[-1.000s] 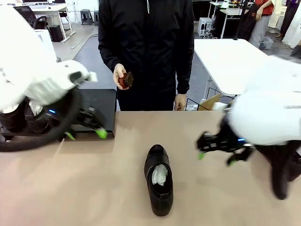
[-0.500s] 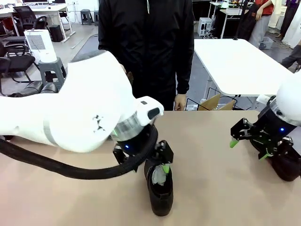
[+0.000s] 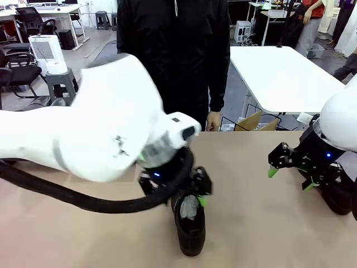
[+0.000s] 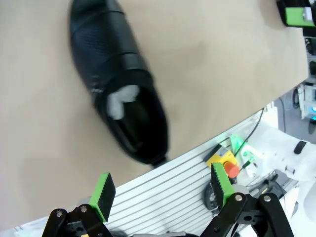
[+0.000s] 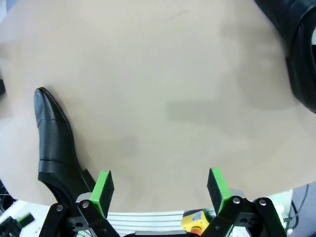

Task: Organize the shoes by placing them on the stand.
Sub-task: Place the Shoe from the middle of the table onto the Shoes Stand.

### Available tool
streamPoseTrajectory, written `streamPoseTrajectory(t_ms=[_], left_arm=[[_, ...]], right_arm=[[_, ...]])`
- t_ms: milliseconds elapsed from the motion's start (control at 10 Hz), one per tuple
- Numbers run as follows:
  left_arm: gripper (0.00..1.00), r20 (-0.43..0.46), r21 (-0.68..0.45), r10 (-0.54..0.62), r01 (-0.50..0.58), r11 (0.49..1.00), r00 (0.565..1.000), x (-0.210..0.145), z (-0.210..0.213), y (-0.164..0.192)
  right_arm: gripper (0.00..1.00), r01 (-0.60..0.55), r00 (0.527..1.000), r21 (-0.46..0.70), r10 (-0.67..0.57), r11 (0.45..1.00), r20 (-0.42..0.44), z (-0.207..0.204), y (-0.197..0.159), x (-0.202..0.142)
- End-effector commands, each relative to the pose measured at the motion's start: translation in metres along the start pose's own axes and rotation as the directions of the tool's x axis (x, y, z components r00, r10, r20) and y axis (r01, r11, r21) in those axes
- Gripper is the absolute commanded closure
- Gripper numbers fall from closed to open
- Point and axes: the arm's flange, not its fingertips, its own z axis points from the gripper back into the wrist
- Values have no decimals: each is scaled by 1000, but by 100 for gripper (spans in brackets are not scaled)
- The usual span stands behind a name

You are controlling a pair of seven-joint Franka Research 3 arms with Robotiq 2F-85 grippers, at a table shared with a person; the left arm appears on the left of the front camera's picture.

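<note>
Left end effector [image 4: 163,188] low at centre, right end effector [image 3: 290,180] hovering, both spread wide

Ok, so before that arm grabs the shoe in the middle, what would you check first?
1. Left gripper open: ok, fingers wide apart.
2. Left gripper above the middle shoe: ok, it hangs over the shoe's opening.
3. Shoe between the fingers: not ok, in the left wrist view it lies ahead of them.
4. Shoe on its sole, opening up: ok.
5. Person's hand clear of the shoe: ok, at the far edge of the table.
6. Room on the stand: cannot tell, the left arm blocks that side.
</note>
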Motion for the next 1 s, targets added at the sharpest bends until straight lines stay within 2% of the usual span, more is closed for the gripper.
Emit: streamPoseTrajectory(t_ms=[0,100,400,900], left_arm=[[0,7,31,64,-64,997,998,18,-19,-33],[0,9,54,108,-108,993,994,27,-31,-39],[0,106,170,205,-221,960,973,46,-68,-37],[0,78,193,281,-292,937,956,53,-105,-46]], right_arm=[[0,3,1000,7,-3,1000,0,1,1,0],[0,3,1000,7,-3,1000,0,1,1,0],[0,3,1000,7,-3,1000,0,1,1,0],[0,3,1000,7,-3,1000,0,1,1,0]])
